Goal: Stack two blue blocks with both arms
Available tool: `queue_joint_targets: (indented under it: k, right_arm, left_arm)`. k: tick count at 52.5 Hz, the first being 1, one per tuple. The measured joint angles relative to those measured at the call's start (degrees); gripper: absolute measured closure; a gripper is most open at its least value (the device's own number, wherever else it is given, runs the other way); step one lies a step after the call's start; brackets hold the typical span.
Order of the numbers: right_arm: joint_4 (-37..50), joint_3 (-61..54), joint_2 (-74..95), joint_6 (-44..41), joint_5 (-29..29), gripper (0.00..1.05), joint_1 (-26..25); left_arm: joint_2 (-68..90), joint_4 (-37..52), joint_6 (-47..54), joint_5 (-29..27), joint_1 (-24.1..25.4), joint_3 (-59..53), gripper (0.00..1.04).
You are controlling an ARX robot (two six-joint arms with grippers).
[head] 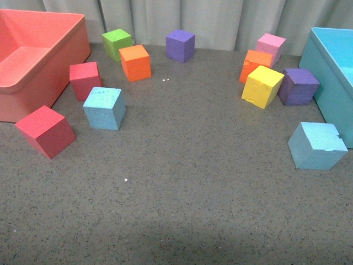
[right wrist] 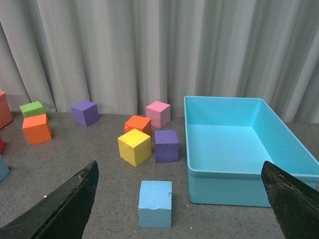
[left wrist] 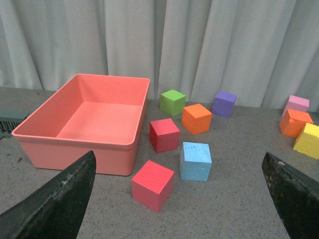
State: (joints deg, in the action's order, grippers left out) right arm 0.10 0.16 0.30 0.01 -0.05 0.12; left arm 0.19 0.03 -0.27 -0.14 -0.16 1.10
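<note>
One sky-blue block (head: 104, 108) sits on the grey table at the left, between two red cubes; it also shows in the left wrist view (left wrist: 195, 161). The other blue block (head: 317, 146) sits at the right, beside the turquoise bin; it also shows in the right wrist view (right wrist: 155, 203). Neither arm shows in the front view. My left gripper (left wrist: 182, 199) is open and empty, its block ahead between the wide-spread fingers (left wrist: 60, 199). My right gripper (right wrist: 179, 204) is open and empty, its block ahead between the fingers (right wrist: 286, 204).
A coral-red bin (head: 33, 55) stands at the far left, a turquoise bin (head: 331, 83) at the far right. Red (head: 46, 131), (head: 85, 80), green (head: 117, 44), orange (head: 135, 62), (head: 255, 65), purple (head: 180, 45), (head: 298, 86), pink (head: 270, 47) and yellow (head: 262, 86) cubes lie around. A curtain hangs behind.
</note>
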Motion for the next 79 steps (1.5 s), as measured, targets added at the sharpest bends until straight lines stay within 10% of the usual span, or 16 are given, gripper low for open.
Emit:
queue_joint_targets:
  k: [47, 51, 54, 79]
  right_arm:
    - [0.0, 0.0, 0.0, 0.0, 0.1, 0.09, 0.0]
    - [-6.1, 3.0, 6.1, -10.3, 17.6, 0.09, 5.6]
    - [-6.0, 4.1, 10.4, -13.0, 19.3, 0.09, 5.6]
    - [0.9, 27.3, 69.6, -1.0, 4.3, 0.09, 2.2]
  left_arm:
    - [0.0, 0.0, 0.0, 0.0, 0.0, 0.0, 0.07]
    - [0.0, 0.0, 0.0, 0.0, 0.0, 0.0, 0.07]
    - [0.0, 0.0, 0.0, 0.0, 0.0, 0.0, 0.07]
    - [0.0, 0.0, 0.0, 0.0, 0.0, 0.0, 0.07]
